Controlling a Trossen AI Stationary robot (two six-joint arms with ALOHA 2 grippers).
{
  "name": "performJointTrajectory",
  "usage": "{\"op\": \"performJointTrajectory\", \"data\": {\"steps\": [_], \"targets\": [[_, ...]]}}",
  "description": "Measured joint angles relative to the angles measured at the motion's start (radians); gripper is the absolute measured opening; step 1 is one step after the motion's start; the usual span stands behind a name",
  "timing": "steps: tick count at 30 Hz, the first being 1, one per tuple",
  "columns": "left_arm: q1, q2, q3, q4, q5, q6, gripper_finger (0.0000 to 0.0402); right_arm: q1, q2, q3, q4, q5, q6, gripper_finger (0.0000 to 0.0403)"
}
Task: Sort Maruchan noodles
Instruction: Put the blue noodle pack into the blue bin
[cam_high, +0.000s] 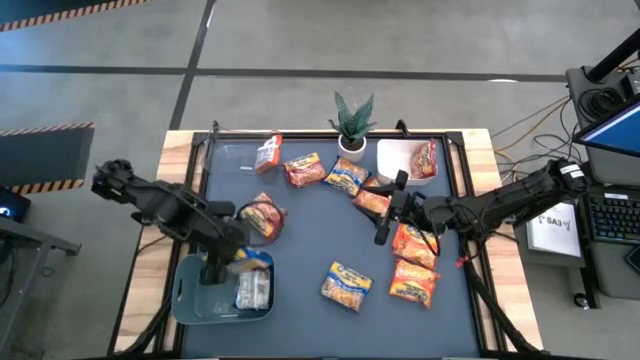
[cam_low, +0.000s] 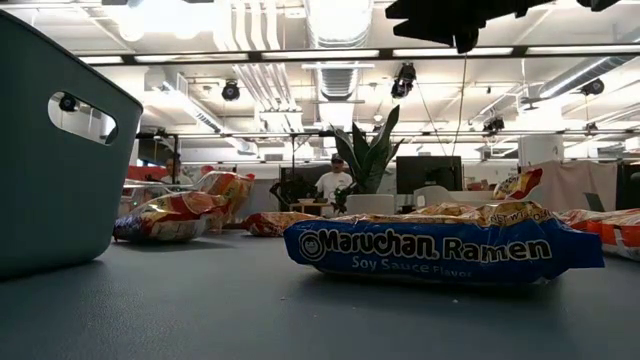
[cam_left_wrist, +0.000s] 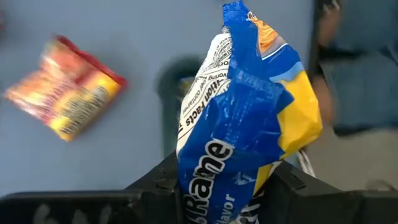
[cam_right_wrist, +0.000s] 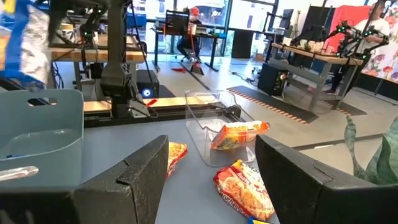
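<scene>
My left gripper (cam_high: 226, 256) is shut on a blue-and-yellow noodle packet (cam_left_wrist: 242, 118) over the grey-blue bin (cam_high: 192, 298). A silvery packet (cam_high: 253, 291) lies flat in that bin. My right gripper (cam_high: 384, 222) is open above the mat's right half, among orange packets (cam_high: 414, 243), touching nothing. Several more packets lie flat on the mat: another blue-and-yellow one (cam_high: 346, 284), orange ones (cam_high: 303, 170). One orange packet (cam_high: 424, 158) leans in the white bin (cam_high: 396, 160). In the low view a blue packet (cam_low: 440, 250) lies close by. My left gripper pinches the blue-and-yellow packet between its two fingers (cam_left_wrist: 155, 186) at the packet's printed end (cam_left_wrist: 208, 177). The rest of the packet sticks out beyond the fingertips. It is lifted clear, above the grey-blue bin (cam_right_wrist: 37, 134), as the right wrist view shows (cam_right_wrist: 25, 37).
A potted green plant (cam_high: 352, 125) stands at the far edge. A clear container (cam_right_wrist: 214, 121) with an orange packet (cam_right_wrist: 239, 134) sits at the far left corner. A raised black frame (cam_high: 460, 170) borders the mat. A person (cam_low: 333, 185) stands in the room beyond.
</scene>
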Motion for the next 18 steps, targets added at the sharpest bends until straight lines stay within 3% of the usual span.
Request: {"op": "performJointTrajectory", "data": {"steps": [5, 10, 18], "targets": [[-0.01, 0.033, -0.041, 0.001, 0.105, 0.001, 0.0104, 0.0, 0.013, -0.007, 0.0, 0.0, 0.011, 0.0228], [-0.009, 0.041, -0.182, 0.032, 0.156, 0.013, 0.0103, 0.0, 0.047, -0.007, 0.001, 0.0, 0.01, 0.0228], [-0.009, 0.036, -0.426, 0.316, 0.264, 0.015, 0.0104, 0.0, 0.085, -0.007, 0.008, 0.0, 0.01, 0.0228]]}}
